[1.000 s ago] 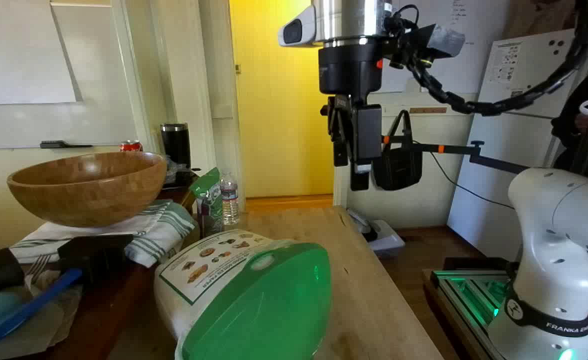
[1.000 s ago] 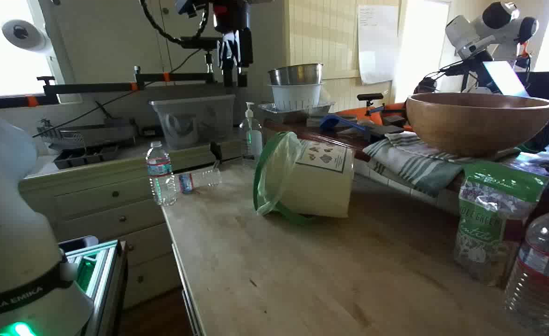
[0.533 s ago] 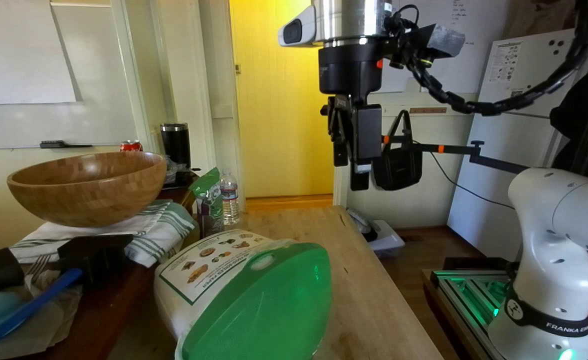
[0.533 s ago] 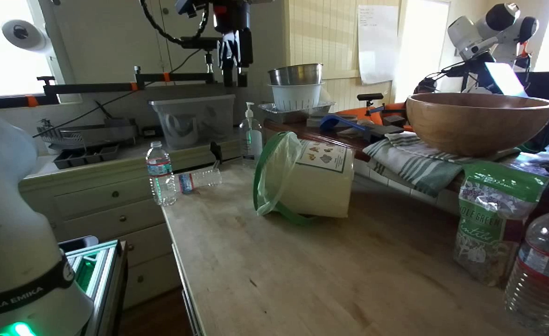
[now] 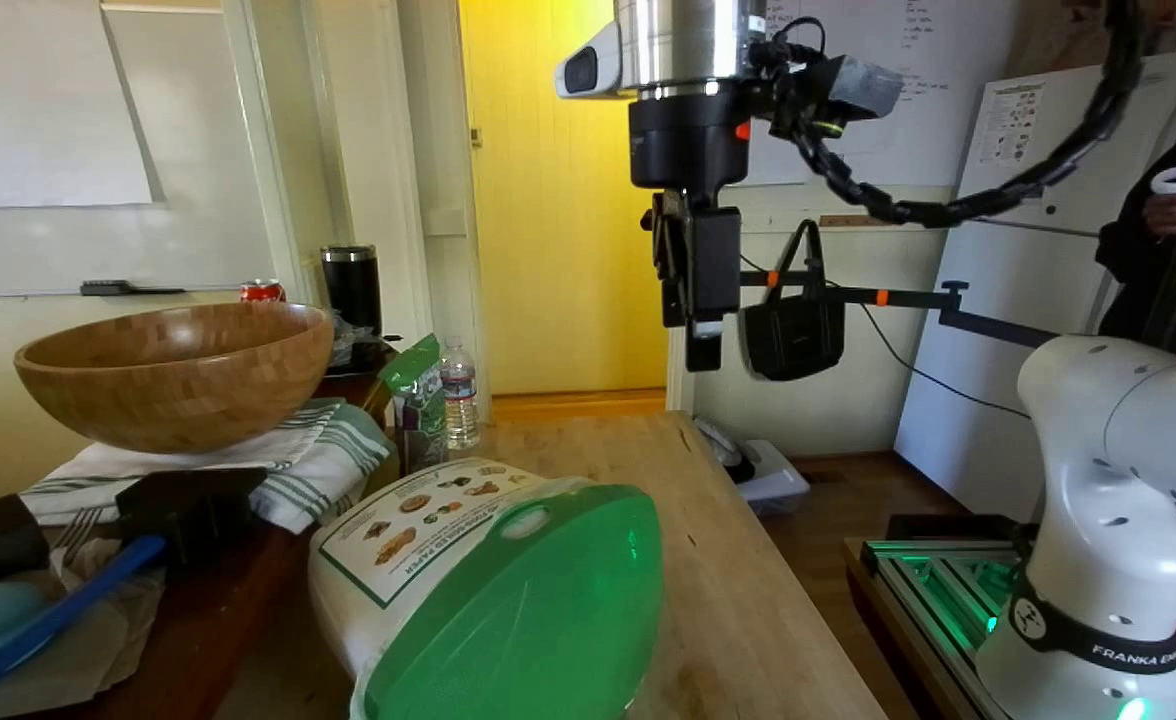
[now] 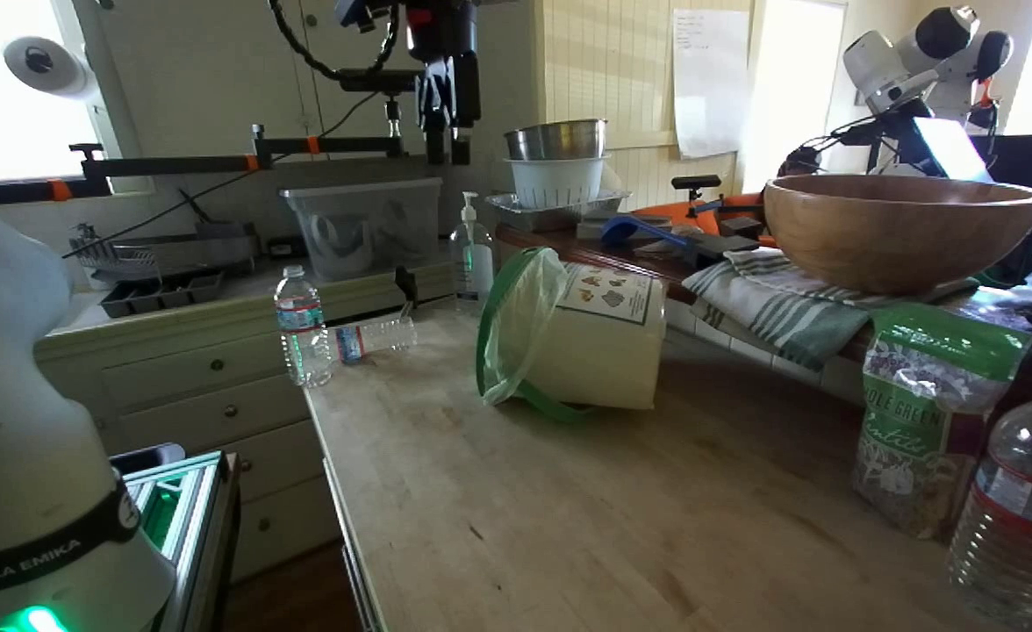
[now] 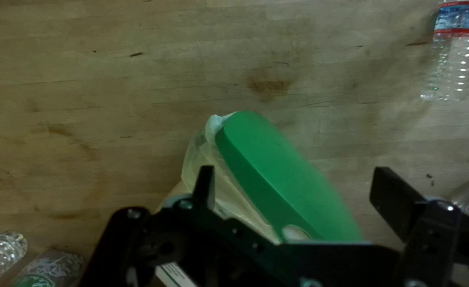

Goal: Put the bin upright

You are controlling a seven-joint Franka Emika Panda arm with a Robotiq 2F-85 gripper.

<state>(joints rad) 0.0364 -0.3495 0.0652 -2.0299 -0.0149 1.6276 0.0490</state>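
The bin lies on its side on the wooden table in both exterior views, with its printed white body [image 5: 418, 540] [image 6: 604, 355] toward the counter with the wooden bowl. Its green lid [image 5: 538, 620] faces sideways, and a thin bag liner [image 6: 529, 329] shows at the rim. In the wrist view the green lid [image 7: 274, 171] and liner appear below the fingers; most of the body is hidden behind the gripper. My gripper [image 7: 294, 169] is open and empty, with its two fingers wide apart. In both exterior views the gripper [image 5: 689, 345] [image 6: 447, 161] hangs pointing down, well above the table and apart from the bin.
A water bottle [image 6: 303, 329] stands at the table edge, with another bottle [image 6: 376, 340] lying beside it. A soap pump bottle [image 6: 472, 254] stands behind the bin. A green bag [image 6: 937, 421], a bottle [image 6: 1025, 500], and a wooden bowl [image 6: 902, 233] on a towel are at the side.
The arm and gripper have shifted slightly, leftward in an exterior view and slightly rightward in another, turning a little. The bin has not moved. A person by the fridge has shifted.
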